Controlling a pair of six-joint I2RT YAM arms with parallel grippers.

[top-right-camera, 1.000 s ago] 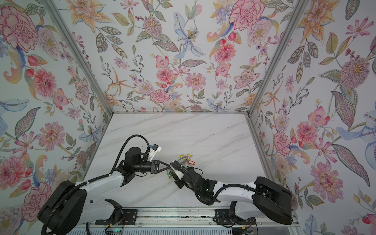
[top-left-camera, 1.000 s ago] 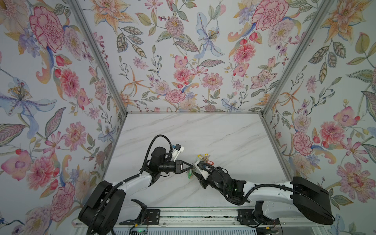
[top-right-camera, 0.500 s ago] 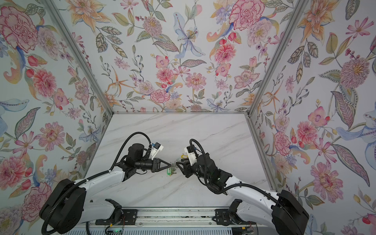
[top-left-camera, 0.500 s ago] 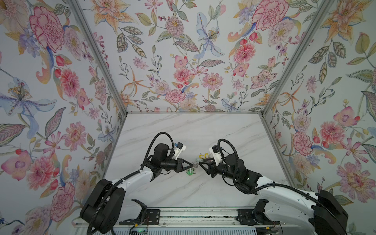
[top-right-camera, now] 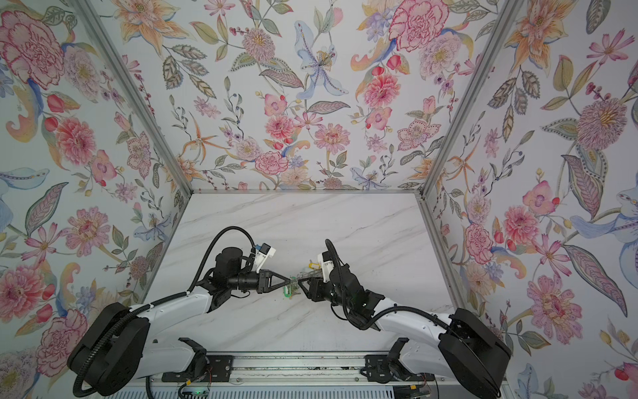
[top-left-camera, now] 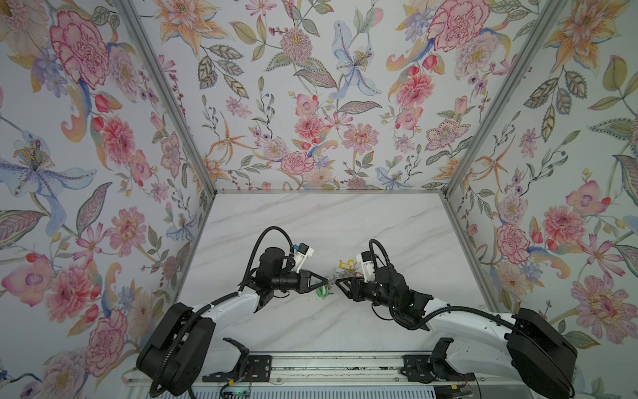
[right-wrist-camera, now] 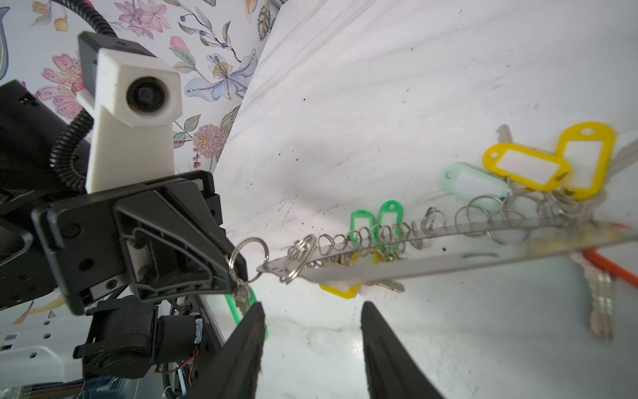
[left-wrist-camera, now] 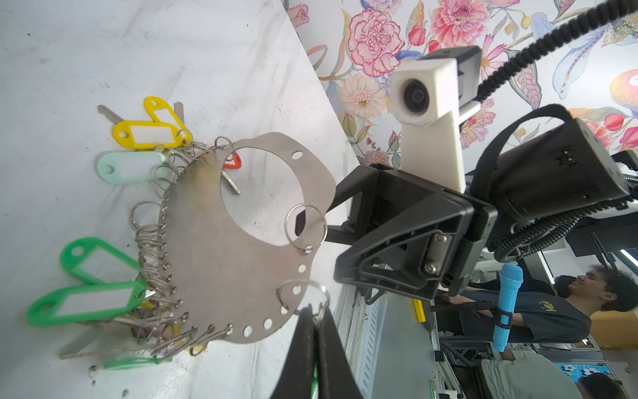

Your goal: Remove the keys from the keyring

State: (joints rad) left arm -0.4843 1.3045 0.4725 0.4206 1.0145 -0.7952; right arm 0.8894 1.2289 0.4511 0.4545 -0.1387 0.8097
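Observation:
The keyring (left-wrist-camera: 214, 259), a flat grey metal hoop, is held off the marble table between both arms in both top views (top-left-camera: 340, 276) (top-right-camera: 303, 274). Small wire rings line its rim, carrying keys with yellow tags (left-wrist-camera: 146, 134), green tags (left-wrist-camera: 83, 304), a pale green tag (right-wrist-camera: 476, 183) and a red-orange tag (left-wrist-camera: 233, 164). My left gripper (left-wrist-camera: 313, 312) (top-left-camera: 328, 280) is shut on one small wire ring (right-wrist-camera: 241, 262) at the keyring's rim, and a green tag (top-left-camera: 322, 293) hangs under it. My right gripper (right-wrist-camera: 312, 311) (top-left-camera: 337, 282) faces it, open, with nothing between its fingers.
Floral walls (top-left-camera: 310, 121) close in the table (top-left-camera: 328, 221) on three sides. A metal rail (top-left-camera: 328, 366) with the arm bases runs along the front edge. People sit beyond that edge in the left wrist view.
My right gripper has turned almost in place and faces the left gripper, with its jaws wider apart. The left gripper keeps its hold, shifted slightly.

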